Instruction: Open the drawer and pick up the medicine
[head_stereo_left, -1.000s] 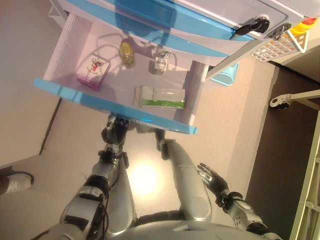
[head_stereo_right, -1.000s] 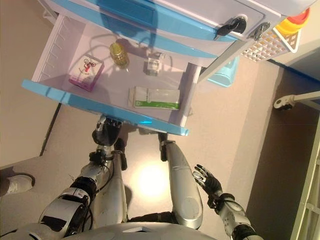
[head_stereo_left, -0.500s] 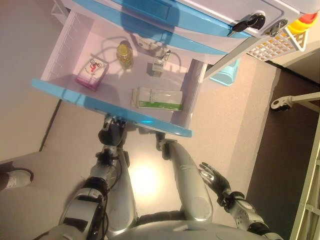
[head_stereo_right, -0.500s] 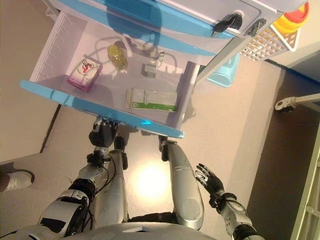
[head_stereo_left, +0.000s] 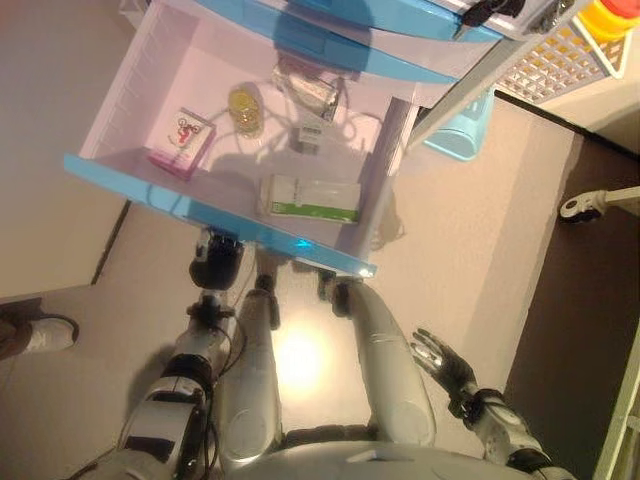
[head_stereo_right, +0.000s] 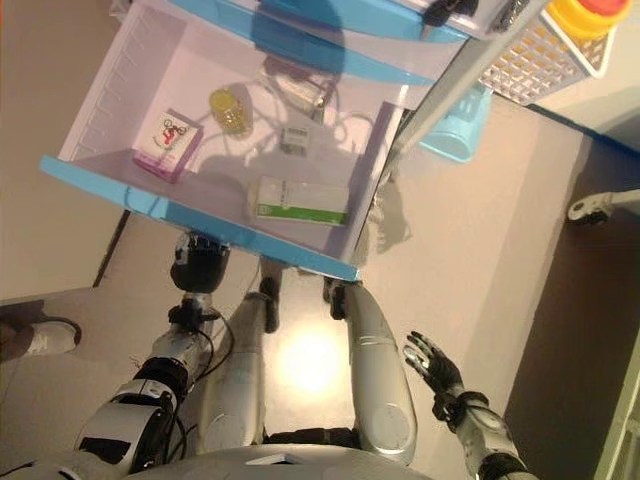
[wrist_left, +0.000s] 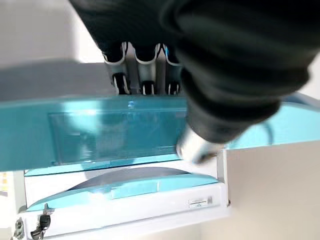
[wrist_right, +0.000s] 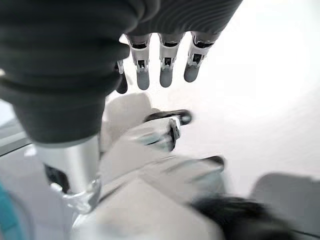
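The drawer (head_stereo_left: 130, 180) stands pulled out, its blue front panel toward the robot. Inside lie a pink box (head_stereo_left: 182, 144), a yellow bottle (head_stereo_left: 245, 108), a small clear vial (head_stereo_left: 309, 133) and a long green-and-white medicine box (head_stereo_left: 310, 197) near the front panel. The left robot hand (head_stereo_left: 217, 255) sits under the front panel's edge, its fingers (wrist_left: 145, 85) reaching behind it; their grip cannot be told. The right robot hand (head_stereo_left: 440, 357) hangs well apart from the medicine, low at the robot's right side, fingers spread and holding nothing.
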